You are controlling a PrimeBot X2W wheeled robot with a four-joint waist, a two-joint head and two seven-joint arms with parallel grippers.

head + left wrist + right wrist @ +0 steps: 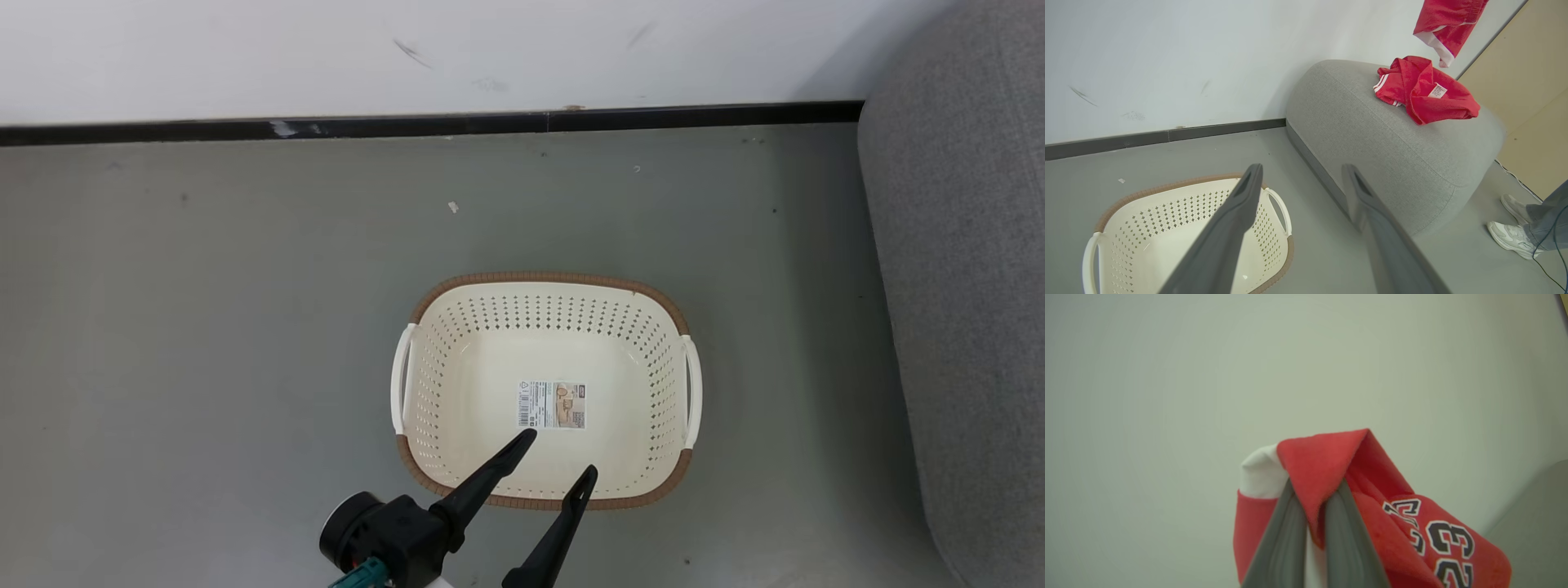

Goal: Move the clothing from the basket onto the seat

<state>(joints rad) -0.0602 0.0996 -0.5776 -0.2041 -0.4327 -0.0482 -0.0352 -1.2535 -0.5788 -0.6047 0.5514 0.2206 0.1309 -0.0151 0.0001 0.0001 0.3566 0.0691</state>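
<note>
The cream basket (424,384) with a brown rim stands on the grey floor with only a label on its bottom. My left gripper (562,457) hangs open over its near rim, nothing between the fingers; the basket (1180,212) shows again in the left wrist view below that gripper (1300,175). On the grey seat (1372,139) lies one crumpled red garment (1425,90). Above it a second red garment with a white hem (1447,22) hangs in the air. My right gripper (1312,486) is shut on this red and white clothing (1327,461), which bears dark numbers.
A white wall with a dark skirting board (424,126) runs behind the basket. The seat's rounded end (963,286) rises at the right of the head view. A person's feet in pale shoes (1513,234) stand on the floor beyond the seat, next to a thin cable.
</note>
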